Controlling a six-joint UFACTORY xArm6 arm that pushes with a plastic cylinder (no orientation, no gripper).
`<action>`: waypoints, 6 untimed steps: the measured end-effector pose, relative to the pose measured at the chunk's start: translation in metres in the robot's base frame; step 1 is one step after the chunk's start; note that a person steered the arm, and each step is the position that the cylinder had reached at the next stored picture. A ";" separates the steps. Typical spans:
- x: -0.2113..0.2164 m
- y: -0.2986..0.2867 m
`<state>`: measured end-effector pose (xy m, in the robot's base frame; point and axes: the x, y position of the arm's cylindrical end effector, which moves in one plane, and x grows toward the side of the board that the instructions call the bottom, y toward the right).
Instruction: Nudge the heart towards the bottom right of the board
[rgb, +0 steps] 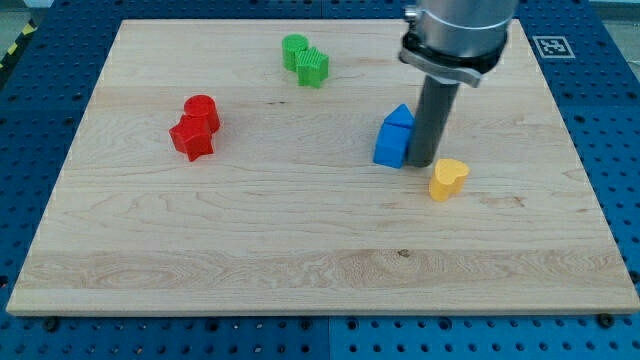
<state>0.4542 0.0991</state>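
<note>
The yellow heart (448, 179) lies right of the board's middle. My tip (421, 163) stands just to its upper left, close to it; contact cannot be told. Two blue blocks sit touching each other right beside the tip on its left: a blue triangular block (401, 117) and a blue cube (390, 145).
A red cylinder (202, 111) and a red star (191, 138) touch each other at the view's left. A green cylinder (294, 49) and a green ribbed block (313, 68) touch each other at the top centre. The wooden board (300, 250) ends at blue pegboard on all sides.
</note>
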 end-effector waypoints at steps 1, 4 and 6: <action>0.000 -0.019; -0.004 0.063; -0.052 0.041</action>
